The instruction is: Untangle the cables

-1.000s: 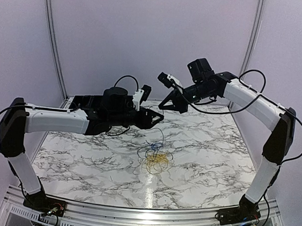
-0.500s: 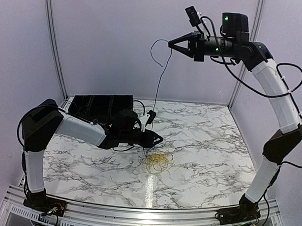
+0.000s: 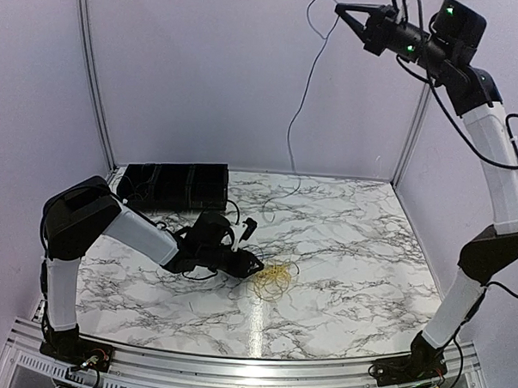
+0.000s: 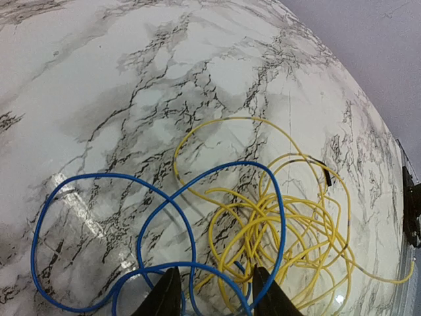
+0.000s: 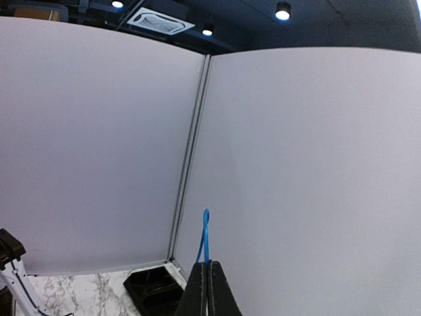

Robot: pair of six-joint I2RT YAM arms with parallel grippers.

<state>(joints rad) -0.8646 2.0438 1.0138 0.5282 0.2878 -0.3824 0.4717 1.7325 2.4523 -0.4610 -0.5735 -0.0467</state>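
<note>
— Could any writing be read on the black tray (image 3: 175, 185) at the table's (image 3: 368, 250) far edge?
— No. Nothing legible showed there, nor on the cables (image 3: 271, 279) lying in front of that tray. No label, brand or number could be made out anywhere.

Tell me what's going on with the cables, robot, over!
Right hand shut on hanging cable, up high. Left hand open, low over blue cable. In the way: yellow cable crossing the blue one on the table.
</note>
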